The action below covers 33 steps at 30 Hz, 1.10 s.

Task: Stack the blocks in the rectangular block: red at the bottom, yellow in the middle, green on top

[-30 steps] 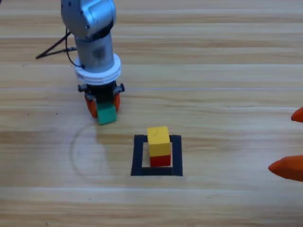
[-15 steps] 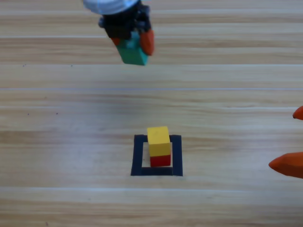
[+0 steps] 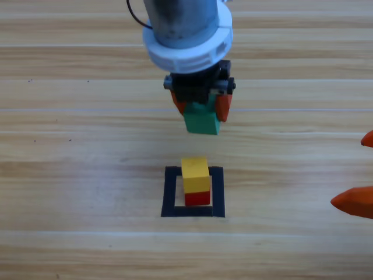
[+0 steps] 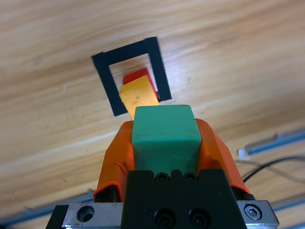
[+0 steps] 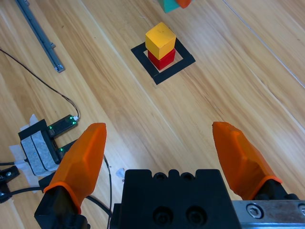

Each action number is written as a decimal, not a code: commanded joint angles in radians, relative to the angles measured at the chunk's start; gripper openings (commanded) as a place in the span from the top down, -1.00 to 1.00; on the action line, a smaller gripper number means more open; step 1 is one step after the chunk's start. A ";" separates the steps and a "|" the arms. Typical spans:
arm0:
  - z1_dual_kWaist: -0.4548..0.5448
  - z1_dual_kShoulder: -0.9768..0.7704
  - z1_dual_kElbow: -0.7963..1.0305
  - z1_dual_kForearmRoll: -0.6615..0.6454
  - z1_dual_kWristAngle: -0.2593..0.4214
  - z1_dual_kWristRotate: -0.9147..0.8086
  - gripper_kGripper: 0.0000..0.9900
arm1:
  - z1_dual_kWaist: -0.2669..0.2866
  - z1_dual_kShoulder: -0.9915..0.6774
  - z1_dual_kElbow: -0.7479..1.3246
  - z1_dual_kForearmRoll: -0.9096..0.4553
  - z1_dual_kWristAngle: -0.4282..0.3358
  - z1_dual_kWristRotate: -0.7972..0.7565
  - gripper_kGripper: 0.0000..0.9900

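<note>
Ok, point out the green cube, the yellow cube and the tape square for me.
green cube point(image 3: 201, 121), high view, its front face.
yellow cube point(image 3: 194, 167), high view, its top face.
tape square point(image 3: 169, 192), high view, its left strip.

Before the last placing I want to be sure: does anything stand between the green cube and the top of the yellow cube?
Nothing visible does. The left tool holds the green cube in the air; the yellow cube has a bare top.
</note>
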<state>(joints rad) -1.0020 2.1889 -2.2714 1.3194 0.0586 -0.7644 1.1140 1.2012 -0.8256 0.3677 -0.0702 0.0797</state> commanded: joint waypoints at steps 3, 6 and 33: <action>-0.023 0.104 0.039 0.047 0.090 -0.303 1.00 | 0.029 -0.006 0.019 -0.015 -0.023 0.006 -0.98; -0.029 0.131 0.041 0.061 0.112 -0.385 1.00 | 0.029 -0.006 0.019 -0.015 -0.023 0.006 -0.98; -0.030 0.170 0.000 0.058 0.059 -0.351 1.00 | 0.029 -0.008 0.029 -0.016 -0.030 0.006 -0.98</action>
<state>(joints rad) -1.0052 2.3127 -2.2746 1.3721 0.1310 -1.1292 1.1140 1.2010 -0.8244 0.3677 -0.0775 0.0856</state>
